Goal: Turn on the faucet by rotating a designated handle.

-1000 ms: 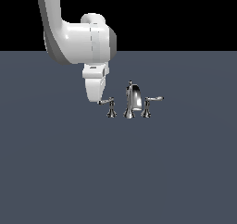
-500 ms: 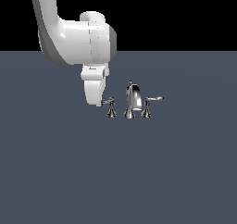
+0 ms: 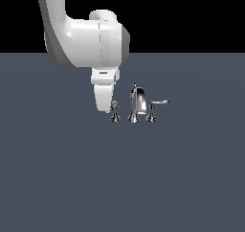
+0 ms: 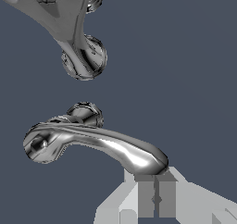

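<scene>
**Lever swung round beside the fingers**

Since the earlier frames the arm has shifted slightly toward the exterior view's right, and the handle (image 3: 114, 107), whose thin arm then reached out toward the gripper, now looks foreshortened to a small knob on its flared pedestal. The faucet (image 3: 136, 103) itself stands in the same spot on the dark grey desk (image 3: 122, 178), its tall curved spout in the middle and the twin lever (image 3: 158, 103) stretched out to the exterior view's right.

The white arm (image 3: 83, 39) hangs over the set, and the gripper (image 3: 104, 106) reaches down just beside the handle, on the exterior view's left of it.

In the wrist view the handle (image 4: 92, 144) lies as a long chrome lever across the picture, its far end right at the fingers (image 4: 147, 197). The two grey pads (image 4: 166, 197) stand pressed together with only a thin seam between them, gripping nothing; the lever's tip sits against their ends. Beyond the lever the spout (image 4: 74, 28) rises, mirror-bright.
</scene>
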`<state>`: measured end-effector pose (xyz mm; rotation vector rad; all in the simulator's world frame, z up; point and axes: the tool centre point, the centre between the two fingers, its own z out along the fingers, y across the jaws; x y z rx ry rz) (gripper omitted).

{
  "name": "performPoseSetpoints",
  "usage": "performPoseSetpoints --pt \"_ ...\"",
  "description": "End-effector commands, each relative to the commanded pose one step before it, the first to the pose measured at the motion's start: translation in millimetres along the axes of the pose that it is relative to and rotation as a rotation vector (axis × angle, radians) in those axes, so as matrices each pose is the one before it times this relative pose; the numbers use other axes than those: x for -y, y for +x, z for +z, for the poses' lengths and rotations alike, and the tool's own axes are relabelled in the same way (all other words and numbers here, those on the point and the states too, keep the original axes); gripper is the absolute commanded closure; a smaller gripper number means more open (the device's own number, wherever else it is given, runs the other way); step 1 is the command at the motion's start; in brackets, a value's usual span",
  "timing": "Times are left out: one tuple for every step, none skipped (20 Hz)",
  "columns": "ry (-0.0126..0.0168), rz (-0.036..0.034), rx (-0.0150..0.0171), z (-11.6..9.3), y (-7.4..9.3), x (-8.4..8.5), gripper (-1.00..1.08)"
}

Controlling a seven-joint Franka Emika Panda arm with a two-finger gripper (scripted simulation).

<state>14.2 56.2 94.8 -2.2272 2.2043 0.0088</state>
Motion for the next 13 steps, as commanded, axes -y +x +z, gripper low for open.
performPoseSetpoints --pt "-0.00142 0.03267 -0.00949 -0.71 27.73 -2.69 1.08" --pt "0.00088 -0.03385 0.00955 0.35 -25.77 0.32 1.08" --pt "-0.00011 0.00335 -0.00096 -0.06 7.19 1.94 1.08" --pt "-0.00011 0.00335 -0.00096 -0.06 7.16 1.94 1.08" --pt "-0.00011 0.00332 -0.00095 -0.06 7.11 1.93 1.08" --pt "-0.00011 0.00328 -0.00094 -0.06 7.06 1.92 1.08" --pt "-0.0001 0.00329 -0.00094 -0.06 7.02 1.92 1.08" --pt "-0.0001 0.00325 -0.00093 -0.06 6.97 1.91 1.08" --pt "-0.0001 0.00325 -0.00093 -0.06 6.93 1.91 1.08" --pt "-0.00009 0.00318 -0.0009 -0.07 6.84 1.9 1.08" --pt "-0.00009 0.00319 -0.0009 -0.07 6.79 1.9 1.08" --pt "-0.00008 0.00315 -0.00088 -0.07 6.71 1.9 1.08" --pt "0.0 0.0 0.0 0.0 0.0 0.0 1.08"
